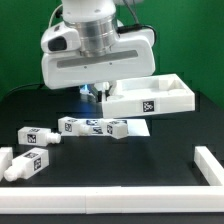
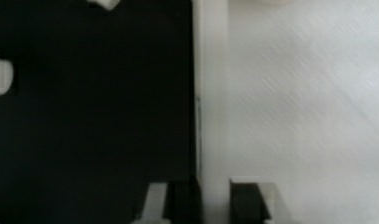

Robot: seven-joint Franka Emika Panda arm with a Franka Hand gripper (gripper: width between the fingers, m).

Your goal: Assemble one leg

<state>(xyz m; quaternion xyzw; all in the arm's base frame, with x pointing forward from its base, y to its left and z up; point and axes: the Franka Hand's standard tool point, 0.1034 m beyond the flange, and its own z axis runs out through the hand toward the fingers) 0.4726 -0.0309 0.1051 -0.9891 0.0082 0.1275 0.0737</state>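
Four legs are down on the dark desk, all short, chunky white posts with black-and-white square tags. Toward the lower left of the exterior view, one leg (image 1: 20, 165) lies tilted near the frame's edge, its narrower stub pointing down-left. Just above it, another leg (image 1: 37, 136) lies on its side. Across the middle, two more lie end to end in a row: one leg (image 1: 82, 126) at centre-left, the other leg (image 1: 119, 128) right beside it.

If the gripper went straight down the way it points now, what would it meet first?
Most likely the desk or things on it, met by the white panel it holds: in the wrist view the fingertips straddle that panel's edge. The gripper is not over any leg.
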